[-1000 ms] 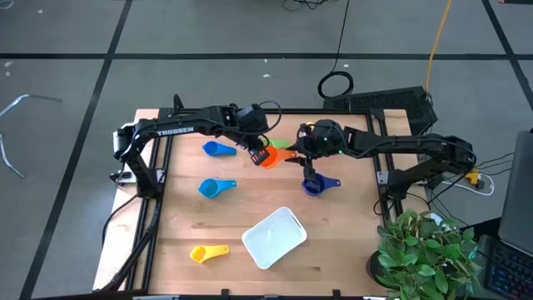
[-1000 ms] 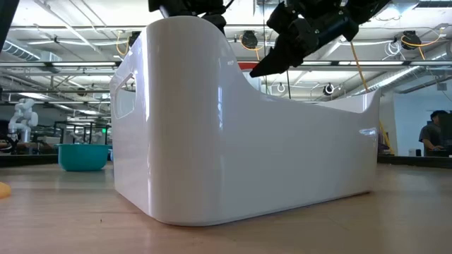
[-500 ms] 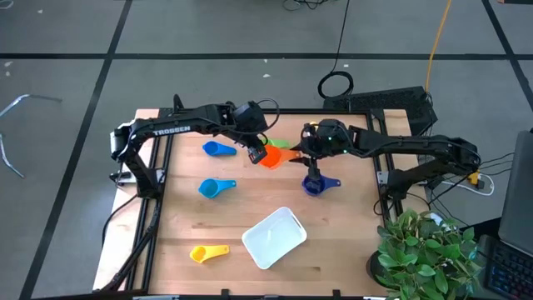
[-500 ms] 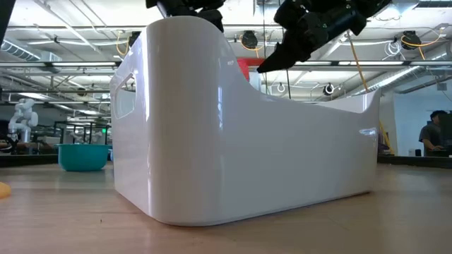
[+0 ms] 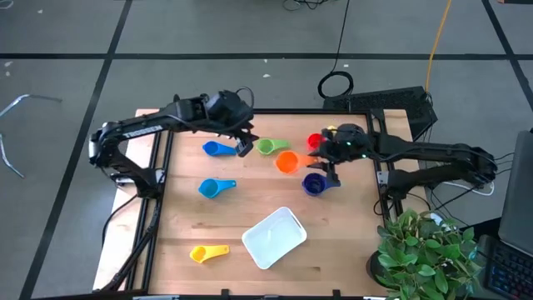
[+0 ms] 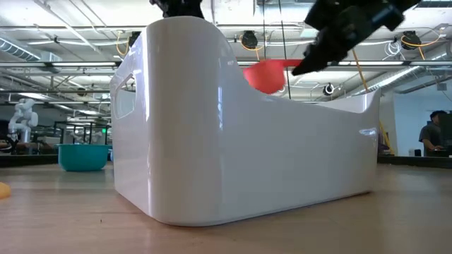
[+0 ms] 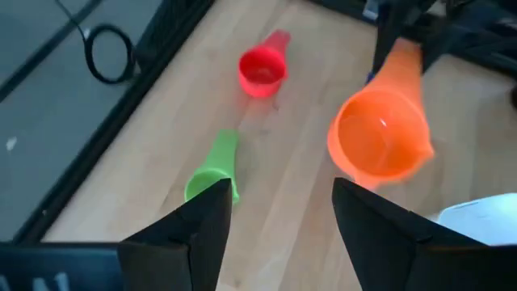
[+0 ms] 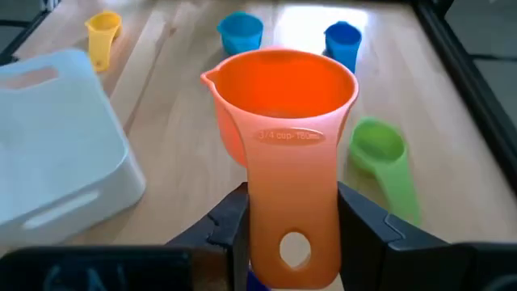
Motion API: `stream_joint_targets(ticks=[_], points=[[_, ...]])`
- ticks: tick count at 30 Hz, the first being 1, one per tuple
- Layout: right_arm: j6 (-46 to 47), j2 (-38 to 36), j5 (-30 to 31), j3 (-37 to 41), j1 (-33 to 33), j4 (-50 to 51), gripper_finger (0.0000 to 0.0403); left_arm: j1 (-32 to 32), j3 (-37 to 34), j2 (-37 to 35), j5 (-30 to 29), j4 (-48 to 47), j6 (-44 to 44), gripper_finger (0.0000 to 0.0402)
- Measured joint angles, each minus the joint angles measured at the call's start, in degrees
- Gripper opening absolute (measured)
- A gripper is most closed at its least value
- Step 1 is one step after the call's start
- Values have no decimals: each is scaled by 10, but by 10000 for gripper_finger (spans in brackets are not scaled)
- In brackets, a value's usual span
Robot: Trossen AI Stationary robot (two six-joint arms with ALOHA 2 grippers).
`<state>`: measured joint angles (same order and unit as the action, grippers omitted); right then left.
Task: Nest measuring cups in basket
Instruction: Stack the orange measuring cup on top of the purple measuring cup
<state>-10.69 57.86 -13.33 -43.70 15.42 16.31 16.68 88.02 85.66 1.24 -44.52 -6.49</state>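
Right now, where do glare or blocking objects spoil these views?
Low view: the basket fills most of the frame and hides the table behind it, and ceiling lights streak across its glossy wall. Right wrist view: glare whitens the table between the two blue cups, and the orange cup in the right gripper blocks the middle.

Table: light wooden tabletop (image 5: 250, 204) inside a black metal frame.
Potted plant: leafy green plant (image 5: 425, 250) at the table's near right corner.
Cable: black cable coil (image 5: 336, 84) on the grey floor beyond the table.
Yellow cord: yellow cord (image 5: 436, 37) running across the floor behind the right side.
Light-blue cup: light-blue measuring cup on the table behind the basket, low view.
Person: seated person (image 6: 432, 140) at the far right of the room.
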Motion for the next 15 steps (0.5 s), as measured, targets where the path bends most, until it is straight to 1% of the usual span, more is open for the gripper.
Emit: stream_joint_targets(ticks=[3, 6, 9, 12, 15], points=[[25, -54, 0, 46, 0, 7, 117, -5, -12, -17, 0, 21, 4, 218], [49, -103, 0, 88, 0, 24, 117, -12, -22, -18, 0, 55, 10, 218], [71, -145, -1, 126, -1, 37, 118, -15, -34, -17, 3, 65, 18, 218], [98, -170, -3, 146, -4, 41, 120, -18, -51, -18, 3, 88, 19, 218], [115, -183, 22, 149, -10, 46, 121, -20, -71, -17, 3, 111, 19, 218]])
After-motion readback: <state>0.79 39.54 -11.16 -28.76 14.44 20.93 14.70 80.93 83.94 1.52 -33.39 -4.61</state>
